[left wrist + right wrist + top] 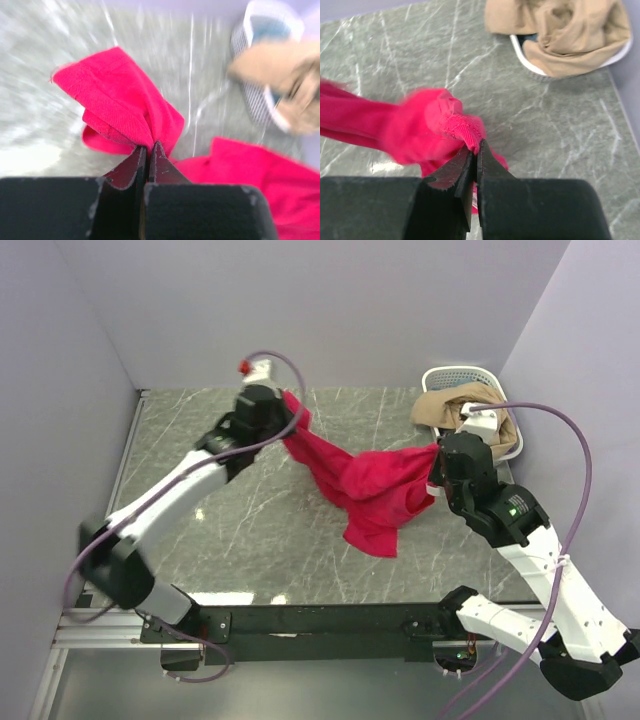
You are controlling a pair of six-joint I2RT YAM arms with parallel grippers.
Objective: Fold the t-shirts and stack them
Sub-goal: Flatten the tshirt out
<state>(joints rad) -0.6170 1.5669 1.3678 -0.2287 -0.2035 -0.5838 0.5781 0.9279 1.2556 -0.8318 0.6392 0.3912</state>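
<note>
The red t-shirt (372, 490) hung stretched over the counter (230, 530), one end clamped in the left gripper (296, 420), the other in the right gripper (436, 458).

The top camera hangs high behind the arm bases at six o'clock, looking down over the whole table (250, 530). Each wrist camera rides close behind its jaws; both share the red t-shirt (375, 490) and the basket (455, 373) toward one o'clock
</note>
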